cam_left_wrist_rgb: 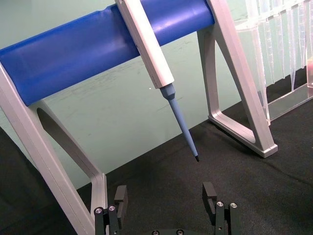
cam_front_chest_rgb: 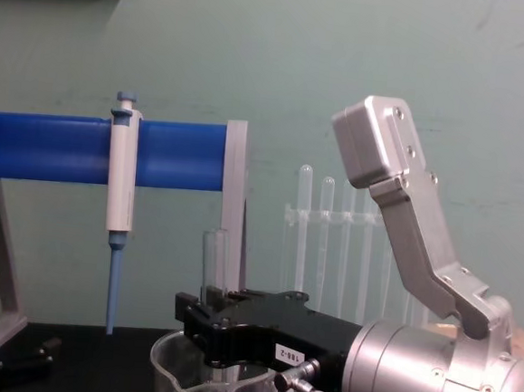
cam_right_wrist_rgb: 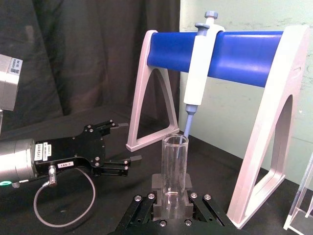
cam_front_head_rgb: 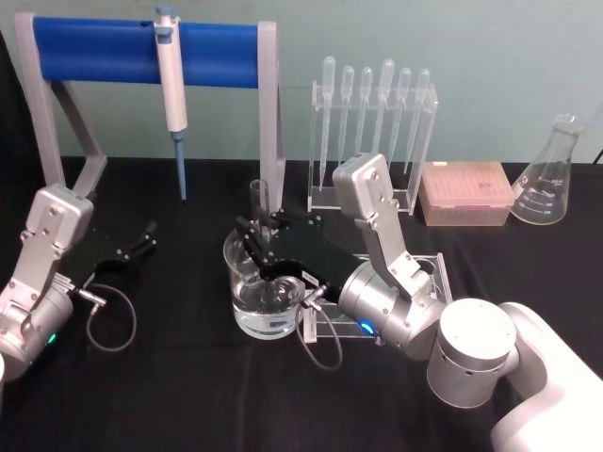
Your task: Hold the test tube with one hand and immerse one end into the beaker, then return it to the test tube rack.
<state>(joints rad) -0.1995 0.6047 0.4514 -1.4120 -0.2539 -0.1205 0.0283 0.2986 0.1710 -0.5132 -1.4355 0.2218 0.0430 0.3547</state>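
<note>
While the test tube (cam_front_head_rgb: 259, 200) stands upright at the centre of the surface (cam_front_head_rgb: 170, 386), the right end effector (cam_front_head_rgb: 260, 226) is clamped on its middle, with the open rim standing clear above the black fingers (cam_front_head_rgb: 247, 226). The lower end goes down into the mouth of the beaker (cam_front_head_rgb: 237, 282), directly below. The beaker holds clear liquid. Whether the tip reaches the liquid cannot be told; the fingers hide it.

The right arm reaches in from the near right. It crosses over a low clear rack (cam_front_head_rgb: 435, 268), which lies just right of the beaker.

Far behind the tube, the right post of the blue-barred stand (cam_front_head_rgb: 94, 47) rises close by. A white-and-blue pipettor (cam_front_head_rgb: 171, 85) hangs from the bar, left of the tube and apart from it. To the far right stands a clear rack of pipettes (cam_front_head_rgb: 372, 122), then an orange tip box (cam_front_head_rgb: 466, 193) and a conical flask (cam_front_head_rgb: 551, 179).

The left end effector (cam_front_head_rgb: 144, 237) rests low at the left, jaws apart and holding nothing, well apart from the beaker. Open black surface lies between them and along the near edge.
</note>
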